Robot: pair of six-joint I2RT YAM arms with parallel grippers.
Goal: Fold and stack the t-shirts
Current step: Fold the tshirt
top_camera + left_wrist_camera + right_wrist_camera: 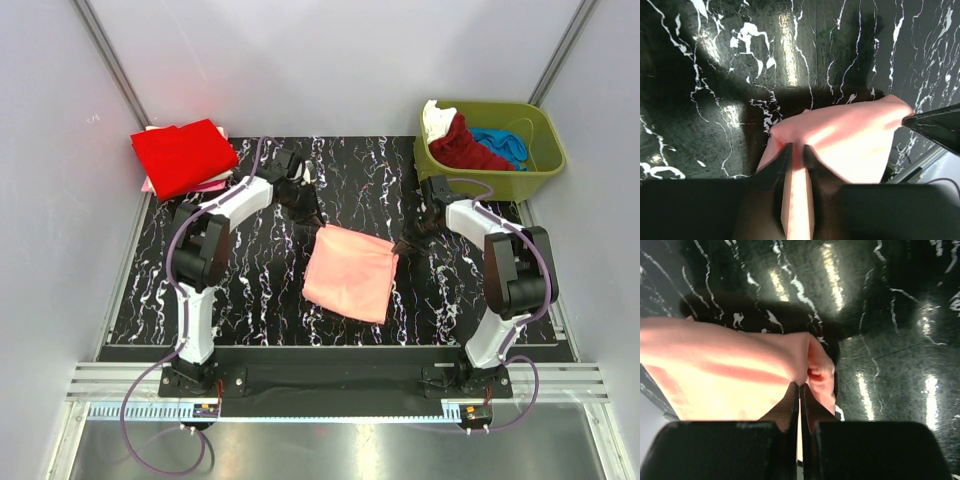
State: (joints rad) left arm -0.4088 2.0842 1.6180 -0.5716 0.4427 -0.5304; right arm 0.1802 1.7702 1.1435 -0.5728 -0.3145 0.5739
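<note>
While the right gripper pinches one far corner of the folded salmon-pink t-shirt, the left gripper sits slightly parted at the other.

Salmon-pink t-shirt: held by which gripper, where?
Right gripper pinches the salmon-pink t-shirt by its far right corner; left gripper, jaws apart, straddles the far left.

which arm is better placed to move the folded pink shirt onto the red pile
Left, probably. The red pile sits at the far left corner, on that arm's side, and the left gripper is at the pink shirt's nearest corner. The right gripper, shut on the opposite corner, would reach across.
</note>
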